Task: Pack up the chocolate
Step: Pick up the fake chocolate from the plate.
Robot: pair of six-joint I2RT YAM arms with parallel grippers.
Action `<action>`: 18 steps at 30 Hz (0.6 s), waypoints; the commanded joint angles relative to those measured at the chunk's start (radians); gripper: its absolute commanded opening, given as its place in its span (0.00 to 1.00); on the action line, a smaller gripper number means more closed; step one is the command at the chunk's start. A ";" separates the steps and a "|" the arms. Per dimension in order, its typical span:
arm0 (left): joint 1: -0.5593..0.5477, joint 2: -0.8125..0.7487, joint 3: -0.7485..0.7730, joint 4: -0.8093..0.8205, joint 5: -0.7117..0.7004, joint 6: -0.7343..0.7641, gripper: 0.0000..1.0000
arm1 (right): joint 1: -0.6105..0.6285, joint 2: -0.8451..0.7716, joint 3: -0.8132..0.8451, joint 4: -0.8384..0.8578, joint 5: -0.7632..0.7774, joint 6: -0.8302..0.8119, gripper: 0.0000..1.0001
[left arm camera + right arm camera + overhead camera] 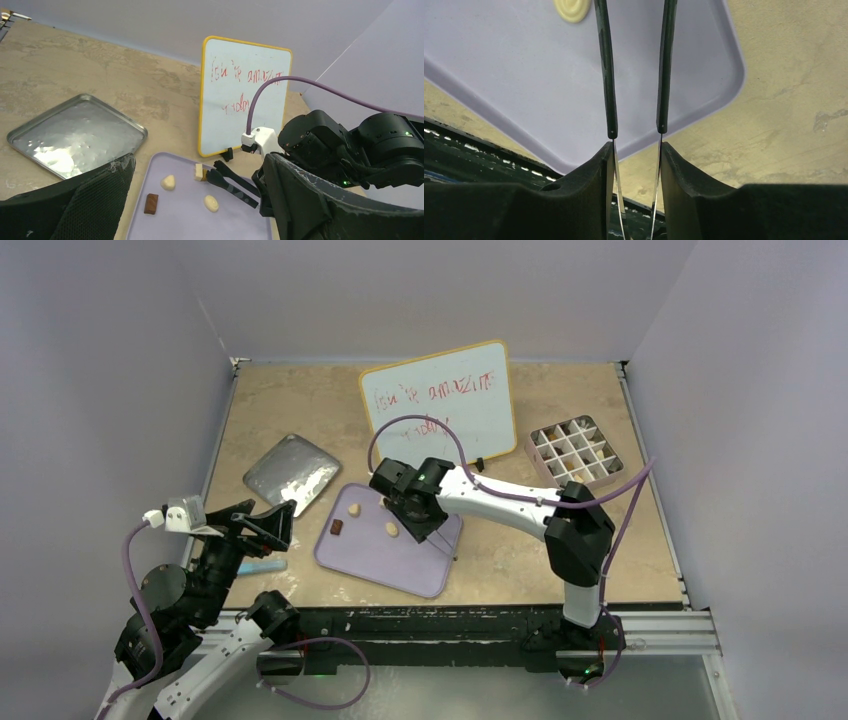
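Right hand [636, 150] is squeezed onto a pair of thin black tweezers [610, 75]. Their tips touch a tiny cream-and-tan square of the chocolate [200, 172] on the smooth lavender tray [420, 575]. Three more bits sit just left: two glossy cream blobs and one dark brown square. A few more sit in the gridded box [575, 452], far right on the surface [300, 400]. Left hand [199, 160] is spread wide, holding nothing.

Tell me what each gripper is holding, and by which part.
The right gripper clamps black tongs at their rear, where the metal strips begin; their tips meet a chocolate piece. The left gripper is open and holds nothing.
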 commanded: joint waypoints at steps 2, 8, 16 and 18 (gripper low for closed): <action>0.001 0.004 -0.001 0.029 0.001 0.009 0.98 | -0.028 -0.050 -0.010 0.022 -0.036 -0.046 0.39; 0.001 0.007 0.001 0.024 0.000 0.009 0.98 | -0.050 -0.042 -0.002 0.035 -0.055 -0.069 0.39; 0.000 0.000 -0.001 0.026 0.000 0.009 0.98 | -0.050 0.002 0.019 0.027 -0.073 -0.078 0.38; 0.001 0.000 0.000 0.025 0.000 0.008 0.98 | -0.050 0.004 0.020 0.028 -0.074 -0.078 0.38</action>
